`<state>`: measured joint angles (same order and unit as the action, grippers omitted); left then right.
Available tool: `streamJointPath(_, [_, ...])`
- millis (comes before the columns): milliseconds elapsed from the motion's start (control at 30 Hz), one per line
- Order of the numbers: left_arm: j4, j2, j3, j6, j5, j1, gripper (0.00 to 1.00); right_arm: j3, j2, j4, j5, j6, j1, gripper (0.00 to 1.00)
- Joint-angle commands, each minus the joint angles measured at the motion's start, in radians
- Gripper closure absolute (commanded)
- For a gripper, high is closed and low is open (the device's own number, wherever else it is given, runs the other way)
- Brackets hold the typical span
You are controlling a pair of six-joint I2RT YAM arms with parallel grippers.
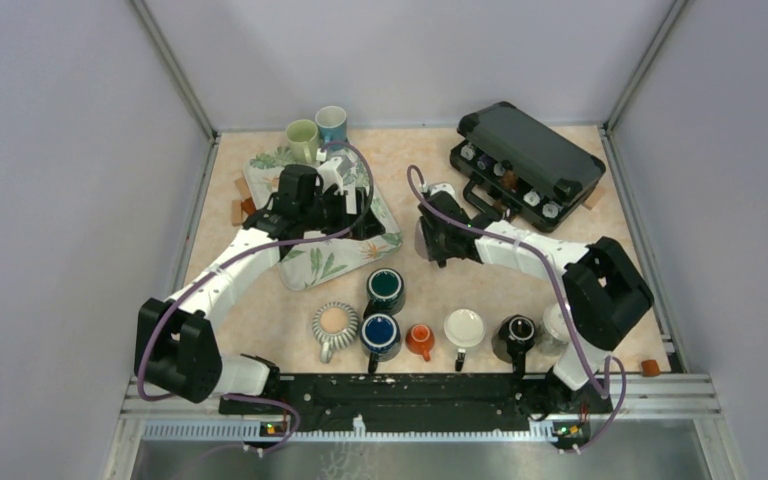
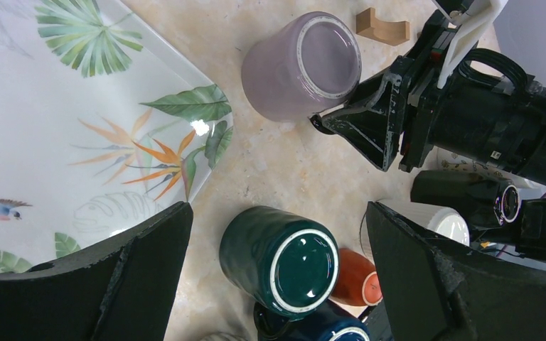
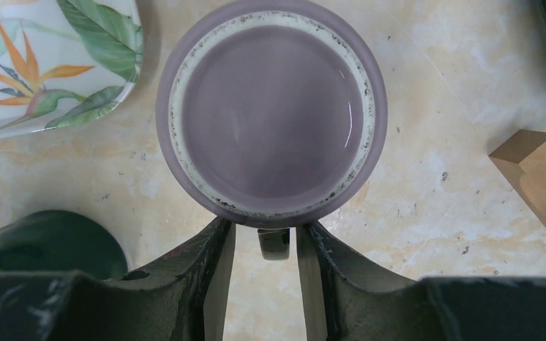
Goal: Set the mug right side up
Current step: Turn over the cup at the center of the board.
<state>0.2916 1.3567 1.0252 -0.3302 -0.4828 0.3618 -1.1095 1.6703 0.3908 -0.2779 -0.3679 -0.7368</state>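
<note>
In the right wrist view, the lilac glazed ceramic mug stands upside down on the beige marbled table, just off the corner of the white rectangular tray printed with leaves and flowers; we see only its flat base ring. The right claw is narrowed to a slim gap, its 2 fingers straddling the mug's handle, with slivers of table showing either side, so we judge it not yet pinched and holding nothing. The step in hand looks to us like taking the handle. Next the claw must close fully, lift, and roll the wrist half a turn before setting the mug down on its base.

In the left wrist view, the left claw is spread as wide as it goes and empty, hanging above the table beside the tray's corner, over an inverted dark green mug. The lilac mug sits further out from that corner, the right claw at its side.

From the top view, the right arm is bent at the elbow, its forearm reaching low toward the tray. The left arm stretches across the tray, wrist pointed more sideways than down.
</note>
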Motion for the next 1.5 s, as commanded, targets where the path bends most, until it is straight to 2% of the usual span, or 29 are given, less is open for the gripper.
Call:
streamJointPath(0, [-0.04, -0.014, -0.004, 0.003, -0.017, -0.004, 0.02, -0.054, 0.011, -0.009, -0.03, -0.007, -0.009, 0.63])
streamJointPath(833, [-0.053, -0.007, -0.01, -0.007, -0.035, -0.007, 0.02, -0.074, 0.046, -0.033, -0.076, 0.001, -0.025, 0.74])
streamJointPath(1100, [-0.056, -0.005, -0.013, -0.013, -0.044, -0.01, 0.02, -0.066, 0.053, -0.044, -0.08, -0.003, -0.025, 0.7])
streamJointPath(1267, [-0.057, -0.004, -0.013, -0.015, -0.045, -0.012, 0.02, -0.073, 0.054, -0.046, -0.083, -0.003, -0.026, 0.7])
streamJointPath(1367, [-0.064, -0.002, -0.017, -0.021, -0.054, -0.015, 0.02, -0.082, 0.052, -0.047, -0.084, -0.006, -0.025, 0.75])
streamJointPath(1467, [-0.076, 0.007, -0.024, -0.045, -0.081, -0.021, 0.02, -0.094, 0.054, -0.046, -0.08, -0.01, -0.026, 0.87])
